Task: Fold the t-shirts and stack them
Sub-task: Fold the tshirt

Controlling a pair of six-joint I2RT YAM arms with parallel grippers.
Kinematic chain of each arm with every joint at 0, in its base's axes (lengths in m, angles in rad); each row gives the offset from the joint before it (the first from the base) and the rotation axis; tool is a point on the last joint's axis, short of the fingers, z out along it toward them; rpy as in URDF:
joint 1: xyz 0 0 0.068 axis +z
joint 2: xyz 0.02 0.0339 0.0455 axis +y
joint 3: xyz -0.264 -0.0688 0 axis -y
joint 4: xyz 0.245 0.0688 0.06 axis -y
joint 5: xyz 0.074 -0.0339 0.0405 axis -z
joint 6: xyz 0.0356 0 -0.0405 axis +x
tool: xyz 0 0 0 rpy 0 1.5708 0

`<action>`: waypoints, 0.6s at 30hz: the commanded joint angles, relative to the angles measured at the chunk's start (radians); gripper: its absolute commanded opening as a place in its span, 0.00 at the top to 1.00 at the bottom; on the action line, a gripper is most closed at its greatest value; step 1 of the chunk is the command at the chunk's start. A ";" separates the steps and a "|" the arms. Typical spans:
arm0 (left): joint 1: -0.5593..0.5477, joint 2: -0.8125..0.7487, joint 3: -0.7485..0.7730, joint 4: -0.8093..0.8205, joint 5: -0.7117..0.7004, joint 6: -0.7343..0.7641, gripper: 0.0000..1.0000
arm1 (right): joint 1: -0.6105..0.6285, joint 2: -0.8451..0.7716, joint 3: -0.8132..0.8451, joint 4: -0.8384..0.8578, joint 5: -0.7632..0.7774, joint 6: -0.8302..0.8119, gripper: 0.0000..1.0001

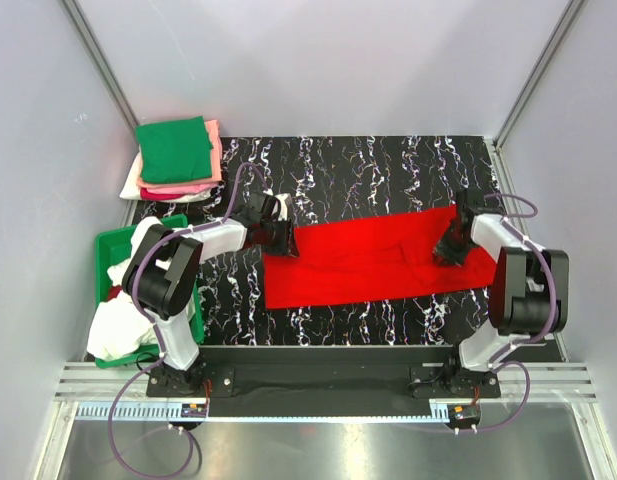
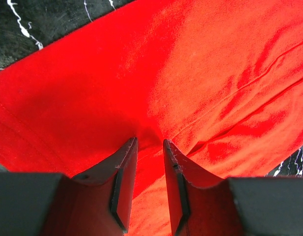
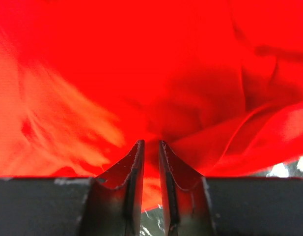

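A bright red t-shirt (image 1: 373, 262) lies as a long folded band across the black marbled table (image 1: 368, 165). My left gripper (image 1: 280, 238) sits at its left end. In the left wrist view the narrow jaws (image 2: 150, 142) stand slightly apart over the red cloth (image 2: 200, 73), and creases run out from the tips. My right gripper (image 1: 450, 250) is at the band's right end. There the jaws (image 3: 150, 142) stand close together on a bunched fold of the red t-shirt (image 3: 200, 88). Folded green and pink t-shirts are stacked (image 1: 176, 158) at the back left.
A green plastic bin (image 1: 108, 250) stands at the left edge beside the left arm, with white cloth (image 1: 118, 325) spilling over its near side. Grey walls close in the table on three sides. The arms' bases sit on the black rail at the near edge.
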 commanded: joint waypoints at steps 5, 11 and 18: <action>0.008 0.009 -0.014 0.047 0.018 0.004 0.67 | 0.021 -0.306 -0.201 -0.071 -0.171 0.060 0.76; 0.010 0.014 0.000 0.021 -0.008 -0.003 0.69 | 0.024 -0.405 -0.177 -0.105 -0.165 0.094 0.56; -0.007 -0.031 0.082 -0.052 -0.046 -0.017 0.66 | -0.003 -0.149 0.035 -0.098 -0.059 0.045 0.52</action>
